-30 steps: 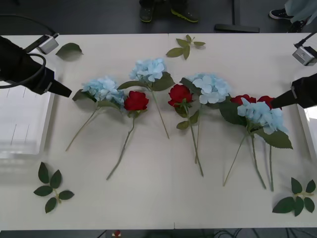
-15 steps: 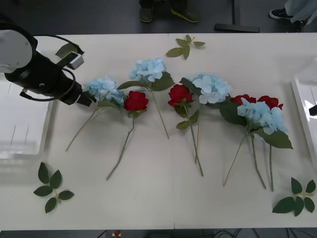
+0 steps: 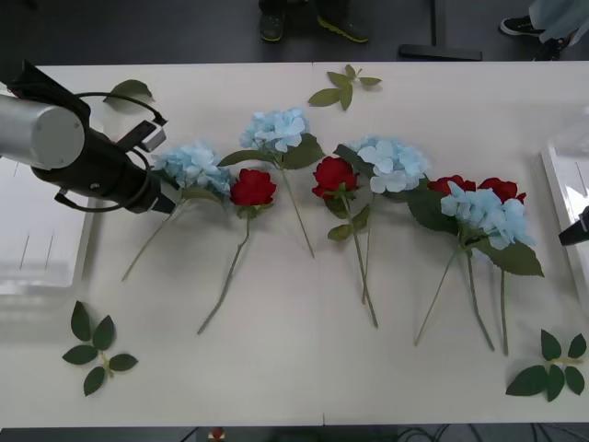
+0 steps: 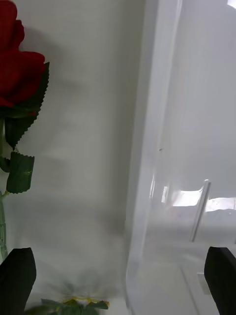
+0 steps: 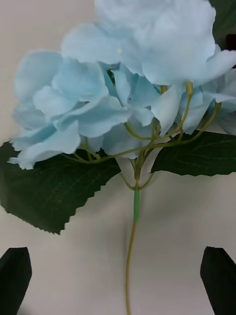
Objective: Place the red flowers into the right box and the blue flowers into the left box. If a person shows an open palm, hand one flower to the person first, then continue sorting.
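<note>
Several pale-blue flowers lie in a row across the table: the leftmost (image 3: 191, 166), one (image 3: 276, 129) behind it, one (image 3: 394, 161) in the middle and one (image 3: 486, 212) at the right. Red flowers (image 3: 252, 187) (image 3: 333, 175) (image 3: 502, 189) lie among them. My left gripper (image 3: 168, 198) hovers open over the leftmost blue flower (image 5: 123, 98), whose stem (image 5: 132, 241) runs between the fingers (image 5: 14, 275). The left box (image 3: 87, 230) is beside that arm. My right gripper (image 3: 575, 228) stands open over the rim of the right box (image 4: 147, 147), with a red flower (image 4: 19, 64) nearby.
Loose leaf sprigs lie at the front left (image 3: 97, 348), the front right (image 3: 552, 366) and the far middle (image 3: 342, 87), and a single leaf (image 3: 129, 89) sits at the far left. The table's front strip between the stems and the edge is bare in the middle.
My left arm swung in from the left box and settled lower over the leftmost blue flower's stem. My right arm drew back to the right edge, over the right box.
</note>
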Robot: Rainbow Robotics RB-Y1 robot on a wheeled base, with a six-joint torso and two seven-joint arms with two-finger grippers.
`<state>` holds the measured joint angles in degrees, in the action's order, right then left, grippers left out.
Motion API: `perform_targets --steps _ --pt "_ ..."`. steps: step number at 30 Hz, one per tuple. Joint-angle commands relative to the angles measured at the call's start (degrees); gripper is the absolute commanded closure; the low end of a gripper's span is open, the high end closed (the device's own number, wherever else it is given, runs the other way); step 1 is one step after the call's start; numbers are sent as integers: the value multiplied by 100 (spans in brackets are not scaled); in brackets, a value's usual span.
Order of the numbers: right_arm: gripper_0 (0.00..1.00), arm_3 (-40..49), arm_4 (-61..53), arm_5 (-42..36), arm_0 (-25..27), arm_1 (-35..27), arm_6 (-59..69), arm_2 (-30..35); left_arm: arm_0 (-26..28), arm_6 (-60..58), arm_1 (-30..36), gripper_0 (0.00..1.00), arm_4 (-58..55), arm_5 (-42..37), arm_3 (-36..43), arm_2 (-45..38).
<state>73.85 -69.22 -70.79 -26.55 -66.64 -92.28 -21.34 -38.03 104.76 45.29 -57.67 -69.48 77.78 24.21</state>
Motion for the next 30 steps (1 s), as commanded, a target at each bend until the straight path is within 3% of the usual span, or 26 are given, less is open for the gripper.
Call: perform_targets --steps 1,7,30 --pt "0 -37 93 145 27 274 123 -72 138 -571 200 0 27 409 150 260" --pt "0 -160 120 162 27 546 140 -116 209 -834 165 0 80 901 150 612" --pt "0 -160 -171 487 273 1179 325 -335 209 -2056 -662 0 1539 1024 150 700"
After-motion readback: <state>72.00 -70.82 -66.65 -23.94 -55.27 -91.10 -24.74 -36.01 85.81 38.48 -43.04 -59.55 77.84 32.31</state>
